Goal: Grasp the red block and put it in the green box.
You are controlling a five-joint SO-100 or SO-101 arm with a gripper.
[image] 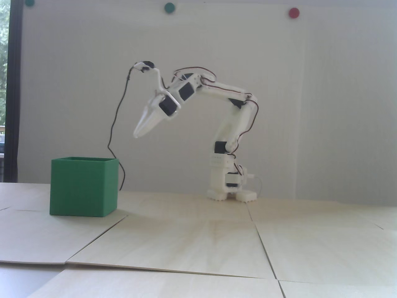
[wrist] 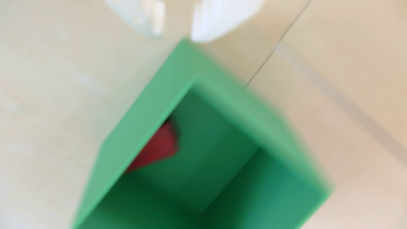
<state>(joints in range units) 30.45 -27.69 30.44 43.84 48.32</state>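
The green box (image: 83,186) stands on the pale wooden table at the left of the fixed view. The blurred wrist view looks down into the green box (wrist: 242,99). The red block (wrist: 160,145) lies on its floor against the left inner wall, partly hidden by that wall. The fixed view does not show the block. My white gripper (image: 139,133) hangs in the air above and to the right of the box, pointing down-left. In the wrist view the gripper (wrist: 177,37) shows a gap between its fingertips, with nothing in it.
A black cable (image: 116,136) hangs from the wrist down behind the box's right side. The arm's base (image: 231,183) stands at the back centre. Seams (image: 263,245) run between the table boards. Coloured dots sit high on the wall.
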